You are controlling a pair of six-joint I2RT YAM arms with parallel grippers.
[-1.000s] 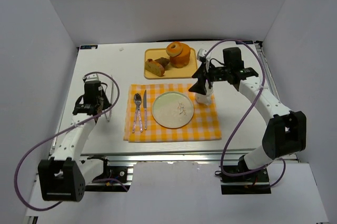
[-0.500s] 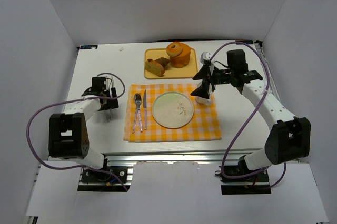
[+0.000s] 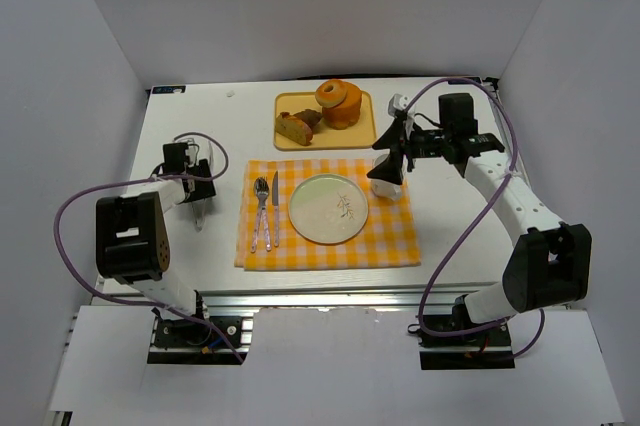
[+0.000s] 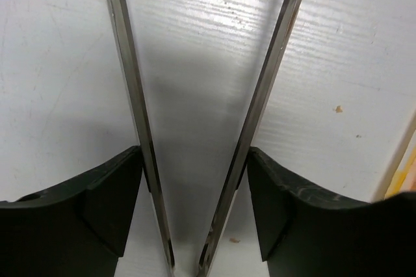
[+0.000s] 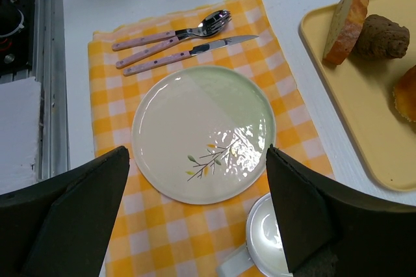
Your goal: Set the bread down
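Top view first. The bread (image 3: 332,92) is up at the top middle of the frame, on the yellow tray (image 3: 362,136). It looks perched on the orange cylinder (image 3: 345,114), with the brown chunk (image 3: 310,118) just left of them. The plate (image 3: 328,208) in the centre is bare, so nothing has been placed yet. The right gripper (image 3: 386,168) hangs over a white cup (image 3: 390,187) at the plate's right edge. The left gripper (image 3: 197,208) is parked low at the left of the bench (image 3: 230,111), well away from it all.

My take: the right arm should do this one. Rise clear of the cup, come straight down over the ring, and pinch it gently so the cylinder underneath doesn't get dragged or tipped. Then set it down mid-plate.

The left wrist view is mostly bare bench. It does show what the top view can't: the left jaws are spread, with two metal strips (image 4: 133,95) fanning out between them.

The right wrist view shows the right jaws wide apart and empty, down in both lower corners. The plate pattern and the cutlery (image 5: 175,39) are crisp here. But the bread is basically out of shot: just an orange sliver at the right edge, and I can't tell if that's ring or cylinder.
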